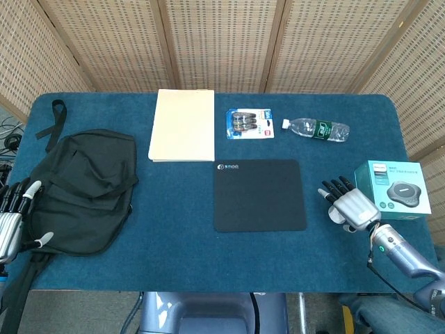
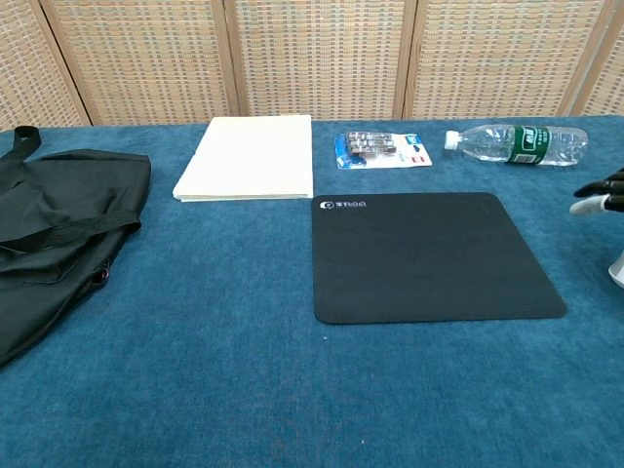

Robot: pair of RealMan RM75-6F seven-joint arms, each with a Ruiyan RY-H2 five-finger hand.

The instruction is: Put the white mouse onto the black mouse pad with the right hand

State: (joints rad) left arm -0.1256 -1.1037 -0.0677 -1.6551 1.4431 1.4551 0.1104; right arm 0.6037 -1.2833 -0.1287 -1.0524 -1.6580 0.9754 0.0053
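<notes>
The black mouse pad (image 1: 259, 195) (image 2: 429, 255) lies flat in the middle of the blue table. My right hand (image 1: 351, 205) hovers just right of the pad with its fingers (image 2: 597, 195) straight and spread, pointing toward the pad. The white mouse (image 2: 618, 271) shows only as a pale sliver at the chest view's right edge, below those fingers. In the head view it is only partly hidden under the hand. My left hand (image 1: 10, 216) hovers at the table's left edge beside the black bag, holding nothing.
A black bag (image 1: 80, 188) covers the left side. A cream folder (image 1: 182, 125), a blister pack (image 1: 250, 123) and a water bottle (image 1: 320, 129) lie behind the pad. A teal speaker box (image 1: 393, 189) stands right beside my right hand.
</notes>
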